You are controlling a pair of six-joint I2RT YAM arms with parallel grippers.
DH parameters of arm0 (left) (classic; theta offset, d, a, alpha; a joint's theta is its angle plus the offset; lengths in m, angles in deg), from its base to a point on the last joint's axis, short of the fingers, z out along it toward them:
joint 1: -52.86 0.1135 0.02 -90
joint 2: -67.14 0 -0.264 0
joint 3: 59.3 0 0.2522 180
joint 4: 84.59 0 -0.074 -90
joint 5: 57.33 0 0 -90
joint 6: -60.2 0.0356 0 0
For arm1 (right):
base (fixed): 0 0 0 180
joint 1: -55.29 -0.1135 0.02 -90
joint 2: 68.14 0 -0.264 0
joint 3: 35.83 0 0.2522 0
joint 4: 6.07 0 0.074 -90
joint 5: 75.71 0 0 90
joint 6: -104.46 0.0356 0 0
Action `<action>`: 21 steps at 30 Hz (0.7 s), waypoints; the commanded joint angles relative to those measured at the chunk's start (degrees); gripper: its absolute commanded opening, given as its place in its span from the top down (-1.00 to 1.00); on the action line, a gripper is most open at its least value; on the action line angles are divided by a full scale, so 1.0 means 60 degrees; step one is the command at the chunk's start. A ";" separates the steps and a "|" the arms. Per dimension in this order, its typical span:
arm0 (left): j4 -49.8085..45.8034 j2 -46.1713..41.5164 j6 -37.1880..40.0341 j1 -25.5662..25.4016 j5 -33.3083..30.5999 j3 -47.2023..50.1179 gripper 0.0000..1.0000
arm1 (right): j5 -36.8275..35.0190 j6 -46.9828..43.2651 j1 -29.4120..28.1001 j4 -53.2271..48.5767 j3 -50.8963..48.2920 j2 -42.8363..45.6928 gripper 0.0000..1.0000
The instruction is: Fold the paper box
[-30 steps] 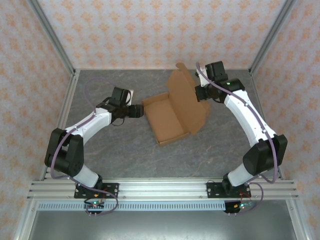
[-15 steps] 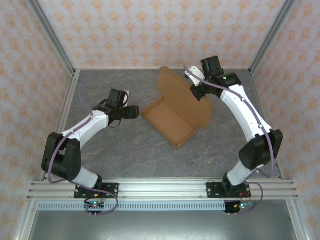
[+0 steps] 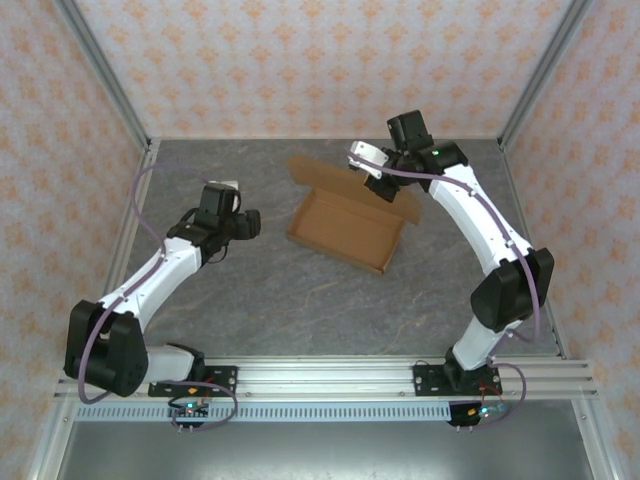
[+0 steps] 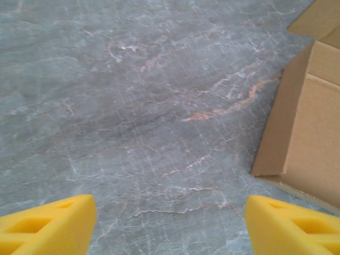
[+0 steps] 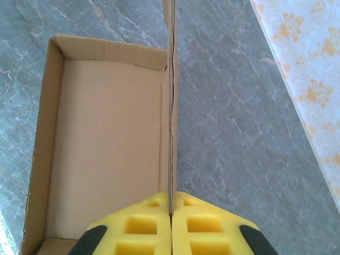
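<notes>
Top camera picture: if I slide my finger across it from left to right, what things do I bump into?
left elbow → left tool → box → right elbow

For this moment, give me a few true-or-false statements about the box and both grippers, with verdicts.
1. The right gripper is shut on the lid of the paper box. True.
2. The left gripper grips the box. False: it is open over the table, apart from the box.
3. The box is empty inside. True.
4. The lid lies flat over the box. False: it stands upright, leaving the box open.
</notes>
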 commanded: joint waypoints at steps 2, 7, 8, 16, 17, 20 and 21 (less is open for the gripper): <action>-0.0434 -0.0522 0.0009 0.0103 -0.0764 0.0113 -0.49 | 0.0774 -0.1017 -0.0027 -0.0385 0.0122 0.0153 0.86; -0.0042 -0.0976 0.0498 0.0155 -0.0616 0.0436 -0.49 | 0.1215 -0.1418 -0.0018 -0.0773 0.0512 0.0011 0.87; 0.0206 -0.1068 0.0649 0.0177 -0.0469 0.0552 -0.49 | 0.1249 -0.1477 -0.0014 -0.0925 0.0658 -0.0048 0.87; 0.2514 -0.0849 0.2525 0.0197 0.1399 0.0863 -0.48 | 0.1361 -0.1331 0.0225 -0.1373 0.1346 -0.0507 0.85; 0.2775 -0.0659 0.2753 0.0199 0.1612 0.0790 -0.48 | 0.1338 -0.1244 0.0223 -0.1340 0.1375 -0.0530 0.84; 0.3836 -0.0232 0.3651 0.0212 0.2313 0.0876 -0.46 | 0.1344 -0.1201 0.0244 -0.1331 0.1454 -0.0644 0.84; 0.4169 -0.0067 0.3889 0.0226 0.2510 0.0911 -0.46 | 0.1338 -0.1213 0.0247 -0.1338 0.1464 -0.0698 0.84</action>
